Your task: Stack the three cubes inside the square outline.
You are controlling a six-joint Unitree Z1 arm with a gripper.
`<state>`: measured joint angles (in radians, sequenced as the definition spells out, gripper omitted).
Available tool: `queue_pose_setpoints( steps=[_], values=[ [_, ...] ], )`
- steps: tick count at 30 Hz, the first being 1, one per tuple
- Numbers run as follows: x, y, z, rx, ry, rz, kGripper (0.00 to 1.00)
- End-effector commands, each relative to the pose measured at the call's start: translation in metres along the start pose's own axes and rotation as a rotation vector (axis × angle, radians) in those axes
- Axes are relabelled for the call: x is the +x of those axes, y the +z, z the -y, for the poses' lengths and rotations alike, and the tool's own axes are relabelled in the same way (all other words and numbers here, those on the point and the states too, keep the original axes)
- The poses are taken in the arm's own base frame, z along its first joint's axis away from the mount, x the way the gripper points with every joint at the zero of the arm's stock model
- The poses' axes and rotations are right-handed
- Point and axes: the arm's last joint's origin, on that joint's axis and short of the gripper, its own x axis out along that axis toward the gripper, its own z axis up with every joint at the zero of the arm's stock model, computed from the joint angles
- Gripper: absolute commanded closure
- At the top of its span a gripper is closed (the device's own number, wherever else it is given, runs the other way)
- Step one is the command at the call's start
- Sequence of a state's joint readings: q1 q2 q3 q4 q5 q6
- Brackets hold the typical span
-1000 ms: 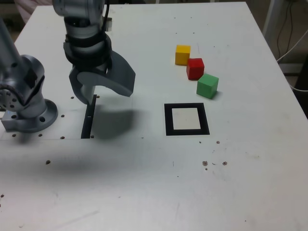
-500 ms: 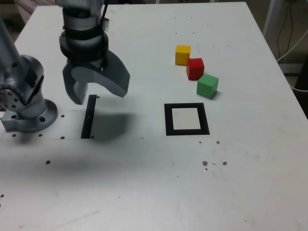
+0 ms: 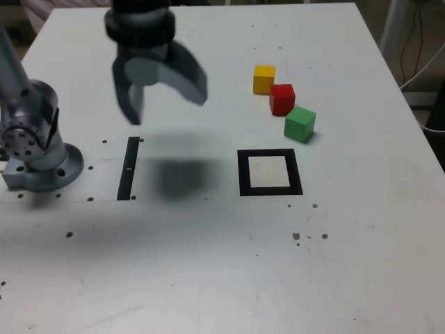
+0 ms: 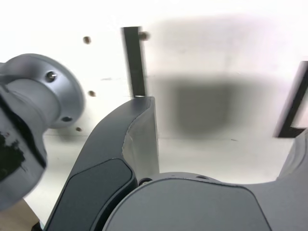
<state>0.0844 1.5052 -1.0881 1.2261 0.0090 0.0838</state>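
On the white counter (image 3: 208,278) the pincer (image 3: 163,94) hangs above the surface with its jaws spread wide and nothing between them, casting a blurred shadow below. Beneath and toward the exterior view's left lies a narrow black strip (image 3: 129,169), and the arm's round grey base (image 3: 35,149) sits at the far left edge. The square outline (image 3: 270,172) lies flat near the middle, its white centre bare. Beyond it, toward the exterior view's right, the three cubes form a slanting row: the yellow cube (image 3: 263,79), the red cube (image 3: 281,99) touching it, and the green cube (image 3: 300,124) just beside the red, nearest the outline.
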Motion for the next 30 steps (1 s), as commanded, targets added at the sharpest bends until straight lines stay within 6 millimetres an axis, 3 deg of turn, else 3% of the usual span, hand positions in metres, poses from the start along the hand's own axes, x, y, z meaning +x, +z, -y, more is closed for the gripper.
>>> queue_pose_setpoints(
  steps=[1,6,16,22,30],
  values=[
    [-0.012,0.008,-0.002,0.009,0.001,0.027,0.00],
    [-0.032,0.033,-0.009,0.022,-0.008,0.061,0.01],
    [-0.049,0.088,-0.039,0.014,-0.030,0.061,0.02],
    [-0.042,0.123,-0.059,0.014,-0.013,0.009,0.03],
    [-0.011,0.164,-0.089,0.026,-0.032,-0.022,0.03]
  ],
)
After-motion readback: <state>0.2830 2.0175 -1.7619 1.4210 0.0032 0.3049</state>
